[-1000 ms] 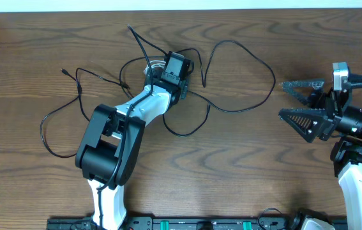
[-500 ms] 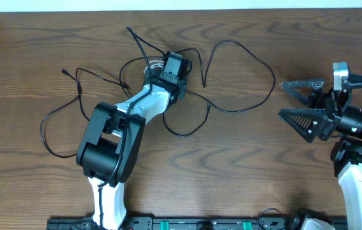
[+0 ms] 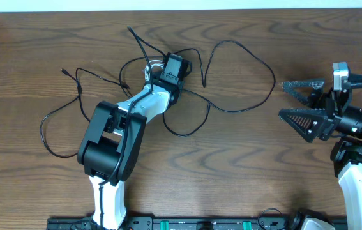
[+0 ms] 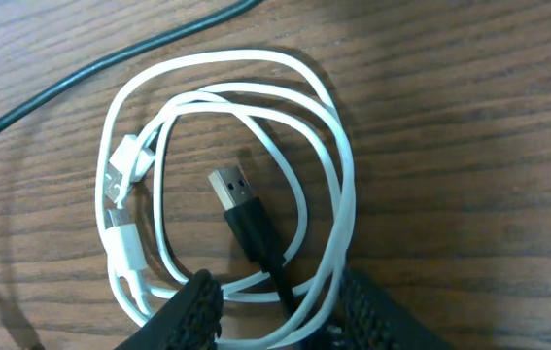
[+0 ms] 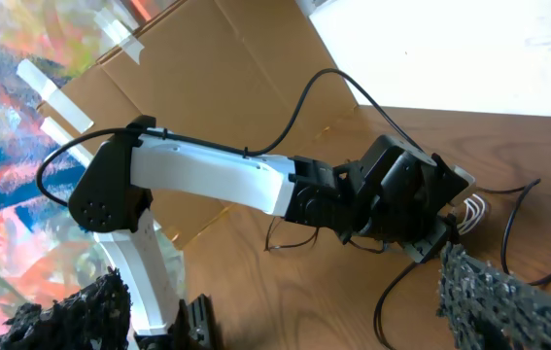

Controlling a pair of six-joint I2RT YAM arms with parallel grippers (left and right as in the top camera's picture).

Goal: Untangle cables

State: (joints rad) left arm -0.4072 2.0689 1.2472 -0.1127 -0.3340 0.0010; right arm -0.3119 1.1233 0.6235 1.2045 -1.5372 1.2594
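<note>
**White cable coiled at the left gripper, black cables sprawled around it**

The white cable (image 4: 338, 185) lies on the table (image 3: 244, 166) in a small loose coil of several turns, close to the far edge and left of its middle. A black USB plug (image 4: 241, 194) rests inside the coil, and its cord runs out under the white turns on the near side.

The 2 black cables (image 3: 267, 70) loop widely over the far half of the table. One big loop reaches toward the right edge, and other strands trail toward the left edge, crossing each other beside the coil.

The left gripper (image 4: 275, 303) is down at the coil. Its fingers (image 4: 192, 311) stand on either side of 2 white turns and the black cord, partly closed; whether they actually pinch the strands I cannot tell.

The right gripper (image 3: 283, 99) hangs near the right edge, well apart from every cable, its jaws spread wide and holding nothing.
</note>
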